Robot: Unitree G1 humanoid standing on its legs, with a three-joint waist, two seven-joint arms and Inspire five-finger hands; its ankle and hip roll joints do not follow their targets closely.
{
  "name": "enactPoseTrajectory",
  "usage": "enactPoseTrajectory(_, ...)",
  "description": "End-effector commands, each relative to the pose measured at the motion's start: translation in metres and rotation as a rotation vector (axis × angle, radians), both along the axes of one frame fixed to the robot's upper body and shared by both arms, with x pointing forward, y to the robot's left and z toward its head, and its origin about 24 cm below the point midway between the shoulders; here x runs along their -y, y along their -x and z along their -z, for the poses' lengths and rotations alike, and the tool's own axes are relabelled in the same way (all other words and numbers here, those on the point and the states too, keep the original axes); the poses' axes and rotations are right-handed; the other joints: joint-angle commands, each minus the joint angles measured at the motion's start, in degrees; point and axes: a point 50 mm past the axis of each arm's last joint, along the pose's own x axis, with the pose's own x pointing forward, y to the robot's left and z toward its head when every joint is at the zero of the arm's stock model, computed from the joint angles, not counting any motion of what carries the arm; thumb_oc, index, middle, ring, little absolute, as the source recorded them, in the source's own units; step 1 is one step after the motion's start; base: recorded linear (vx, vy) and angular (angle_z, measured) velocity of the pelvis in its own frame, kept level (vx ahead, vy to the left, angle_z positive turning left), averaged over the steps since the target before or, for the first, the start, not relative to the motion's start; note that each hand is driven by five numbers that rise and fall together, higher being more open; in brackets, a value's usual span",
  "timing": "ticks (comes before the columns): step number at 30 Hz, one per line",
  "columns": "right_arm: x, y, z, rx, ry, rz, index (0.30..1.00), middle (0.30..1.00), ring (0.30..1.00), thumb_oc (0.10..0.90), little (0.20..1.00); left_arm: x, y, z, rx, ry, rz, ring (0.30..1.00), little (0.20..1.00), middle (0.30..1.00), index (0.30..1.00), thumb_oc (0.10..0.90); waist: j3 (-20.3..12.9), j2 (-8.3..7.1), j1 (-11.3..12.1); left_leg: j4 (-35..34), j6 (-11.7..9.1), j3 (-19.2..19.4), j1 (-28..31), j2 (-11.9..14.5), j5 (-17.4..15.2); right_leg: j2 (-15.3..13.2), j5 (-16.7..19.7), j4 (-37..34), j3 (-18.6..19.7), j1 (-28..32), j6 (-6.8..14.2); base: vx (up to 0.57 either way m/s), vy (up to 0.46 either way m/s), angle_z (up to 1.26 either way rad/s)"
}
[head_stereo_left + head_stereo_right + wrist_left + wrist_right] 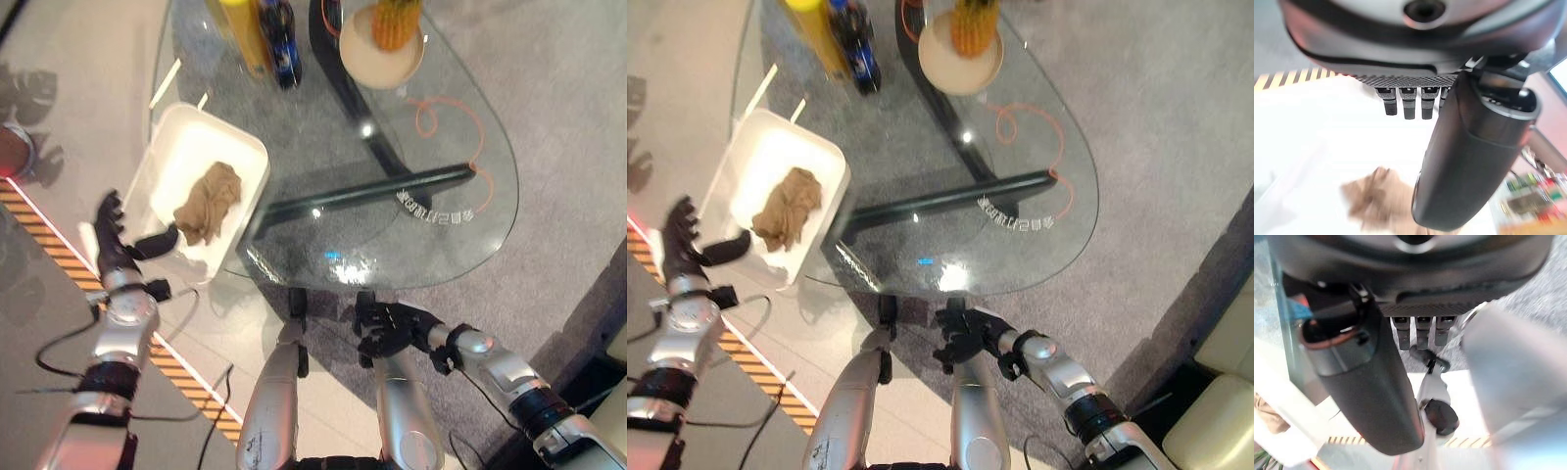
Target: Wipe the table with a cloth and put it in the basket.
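A crumpled brown cloth (209, 201) lies inside the white basket (167, 122), which stands on the left end of the glass table (421, 225). My left hand (113, 245) hovers just off the basket's near left corner, fingers straight and thumb stretched toward the rim; it is open and holds nothing. Its wrist view shows the cloth (1376, 196) past the thumb (1474, 161). My right hand (392, 328) hovers just in front of the table's front edge, above the height of its top, with relaxed fingers and nothing in it; its thumb (1366, 382) shows in the right wrist view.
A yellow bottle (245, 34), a dark blue bottle (281, 44) and a pale bowl (382, 59) with an orange fruit stand at the table's far side. An orange cord (451, 122) loops under the glass. Yellow-black striped tape (59, 250) runs along the floor at left.
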Motion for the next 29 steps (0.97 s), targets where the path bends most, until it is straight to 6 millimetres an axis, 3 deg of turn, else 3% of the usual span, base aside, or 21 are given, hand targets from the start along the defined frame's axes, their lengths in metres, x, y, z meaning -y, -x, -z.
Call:
enactPoseTrajectory(1, 0.003, 0.022, 0.018, -0.008, -0.034, 0.083, 0.900, 0.900, 0.900, 0.800, 0.900, 0.004, 0.020, 0.018, -0.007, 0.043, 0.083, 0.900, 0.900, 0.900, 0.900, 0.800, -4.59, -0.25, 0.20, 2.61, -0.65, -3.32, 2.45, -4.72, -5.41, 0.64, -0.95, -4.32, -1.77, 5.96, 1.36, 0.05, -0.128, 0.13)
enactPoseTrajectory(3, 0.008, 0.043, 0.042, -0.096, -0.042, 0.182, 0.900, 0.900, 0.900, 0.800, 0.900, 0.025, 0.042, 0.057, -0.156, 0.153, 0.172, 0.900, 0.900, 0.900, 0.900, 0.800, -8.08, -0.23, 0.48, -0.08, -0.72, -4.03, 6.15, -4.18, -5.32, 0.85, -0.96, -7.05, -2.32, 10.60, 1.26, 0.08, -0.153, 0.11)
enactPoseTrajectory(6, 0.010, 0.061, 0.062, -0.167, -0.043, 0.265, 0.900, 0.900, 0.900, 0.800, 0.900, 0.047, 0.064, 0.093, -0.324, 0.268, 0.254, 0.900, 0.900, 0.900, 0.900, 0.800, -11.46, -0.35, 0.74, -2.68, -0.70, -4.60, 10.20, -3.63, -5.11, 1.30, -0.39, -10.04, -2.73, 15.31, 1.28, 0.08, -0.134, 0.16)
enactPoseTrajectory(14, 0.006, 0.109, 0.106, -0.368, -0.042, 0.471, 0.900, 0.900, 0.900, 0.800, 0.900, 0.092, 0.122, 0.158, -0.638, 0.443, 0.294, 0.900, 0.900, 0.900, 0.900, 0.800, -18.97, -0.92, 1.04, -6.43, -0.42, -4.45, 18.47, -1.86, -5.67, 2.54, 0.45, -14.72, -2.85, 23.83, 1.54, 0.08, -0.128, 0.08)
enactPoseTrajectory(20, -0.002, 0.124, 0.119, -0.450, -0.059, 0.540, 0.900, 0.900, 0.900, 0.800, 0.900, 0.098, 0.144, 0.179, -0.802, 0.437, 0.297, 0.900, 0.900, 0.900, 0.900, 0.800, -21.18, -1.03, 0.45, -8.19, -0.55, -3.10, 21.47, -0.83, -5.80, 3.17, 0.29, -15.91, -2.12, 26.38, 1.54, 0.02, -0.064, -0.08)
enactPoseTrajectory(21, -0.004, 0.132, 0.124, -0.494, -0.071, 0.569, 0.900, 0.900, 0.900, 0.800, 0.900, 0.097, 0.158, 0.189, -0.901, 0.449, 0.261, 0.900, 0.900, 0.900, 0.900, 0.800, -22.31, -1.01, -0.06, -8.55, -0.46, -2.54, 22.56, -0.53, -6.04, 3.30, 0.28, -16.48, -1.59, 27.28, 1.58, 0.03, -0.047, -0.19)
enactPoseTrajectory(29, -0.005, 0.147, 0.131, -0.565, -0.097, 0.619, 0.900, 0.900, 0.900, 0.800, 0.900, 0.094, 0.165, 0.194, -0.937, 0.467, 0.271, 0.900, 0.900, 0.900, 0.900, 0.800, -24.23, -0.47, -1.06, -9.25, -0.37, -0.87, 24.66, 0.20, -6.75, 3.03, 0.75, -18.26, -0.64, 29.06, 1.77, 0.02, -0.019, -0.15)
